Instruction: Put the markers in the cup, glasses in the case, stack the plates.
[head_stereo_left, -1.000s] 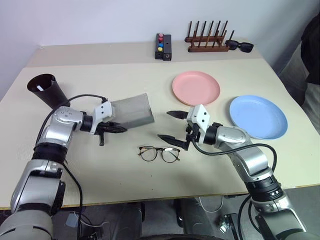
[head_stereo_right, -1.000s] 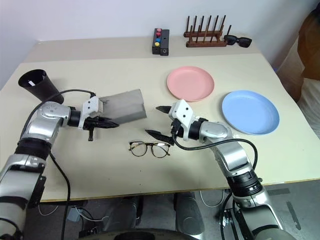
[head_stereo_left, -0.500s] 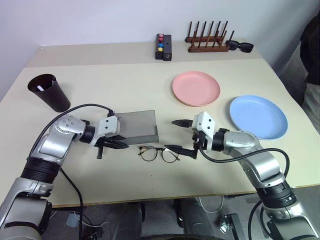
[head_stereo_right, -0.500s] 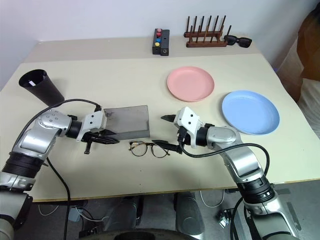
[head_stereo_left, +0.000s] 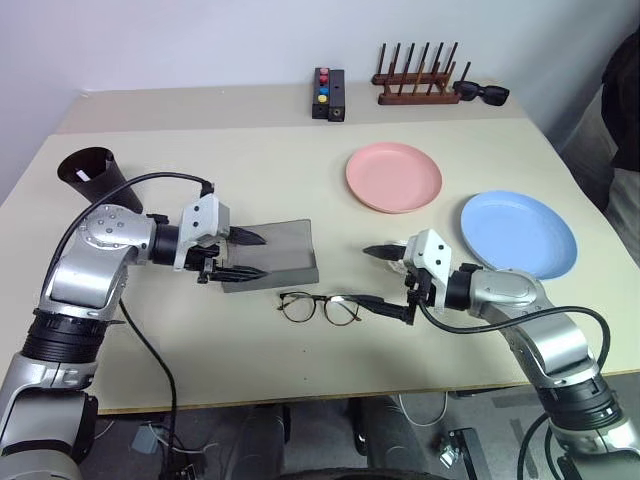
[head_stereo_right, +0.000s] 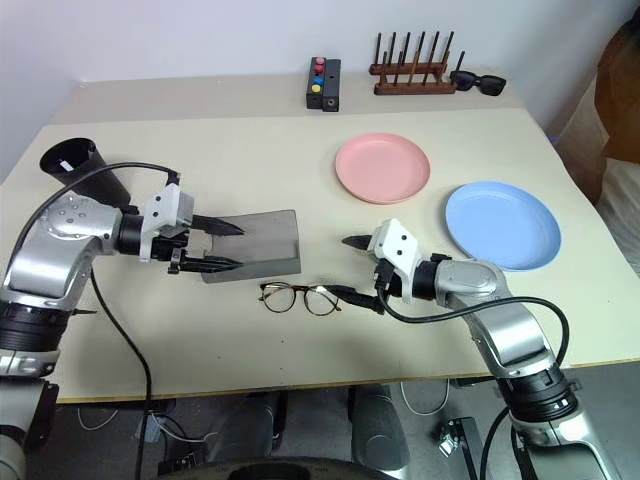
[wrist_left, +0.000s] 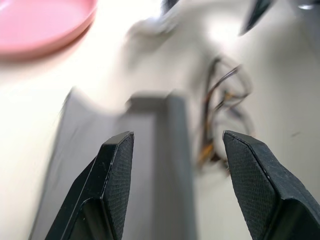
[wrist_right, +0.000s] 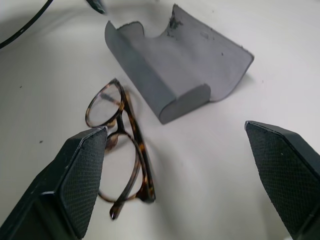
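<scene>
Table (head_stereo_left: 200, 380): case (head_stereo_left: 272, 255) is lying left of centre, glasses (head_stereo_left: 318, 307) sitting just in front of it, near its right end. Left gripper (head_stereo_left: 248, 255) is hovering at the case's left end, right gripper (head_stereo_left: 385, 282) sitting just right of the glasses. Cup (head_stereo_left: 92, 175) is standing far left. Pink plate (head_stereo_left: 393, 176) is sitting behind and right of the case, blue plate (head_stereo_left: 518, 234) further right and nearer. Button box (head_stereo_left: 329, 93), peg rack (head_stereo_left: 417, 77) and sunglasses (head_stereo_left: 482, 93) are lining the back edge.

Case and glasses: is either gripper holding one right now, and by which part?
Nothing is held. The left gripper stands open just over the case, which lies open on the table. The right gripper is open beside the glasses, not touching them.
</scene>
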